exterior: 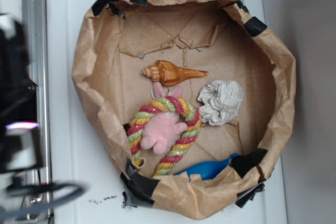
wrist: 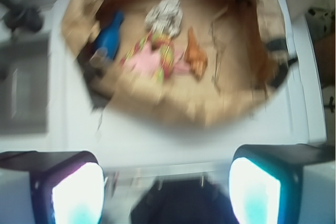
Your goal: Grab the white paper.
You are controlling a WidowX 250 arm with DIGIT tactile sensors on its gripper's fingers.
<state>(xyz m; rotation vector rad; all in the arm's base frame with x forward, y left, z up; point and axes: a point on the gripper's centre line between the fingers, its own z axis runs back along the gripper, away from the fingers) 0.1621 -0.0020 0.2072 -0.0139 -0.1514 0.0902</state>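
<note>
The white paper (exterior: 221,102) is a crumpled off-white wad lying inside the brown paper bag (exterior: 278,93), right of centre, just right of the rope ring. The blurred wrist view shows the white paper (wrist: 165,15) near the top, deep in the bag. My gripper (wrist: 165,190) hangs high above the white surface outside the bag, far from the paper. Its two fingers (wrist: 77,192) stand wide apart with nothing between them. In the exterior view only a blurred dark part of the arm (exterior: 16,103) shows at the left edge.
Also in the bag are an orange-brown seashell (exterior: 173,72), a pink plush toy (exterior: 163,130) inside a multicoloured rope ring (exterior: 185,111), and a blue object (exterior: 207,169) at the front wall. Black tape (exterior: 137,184) patches the bag's rim. A metal rail (exterior: 35,35) runs along the left.
</note>
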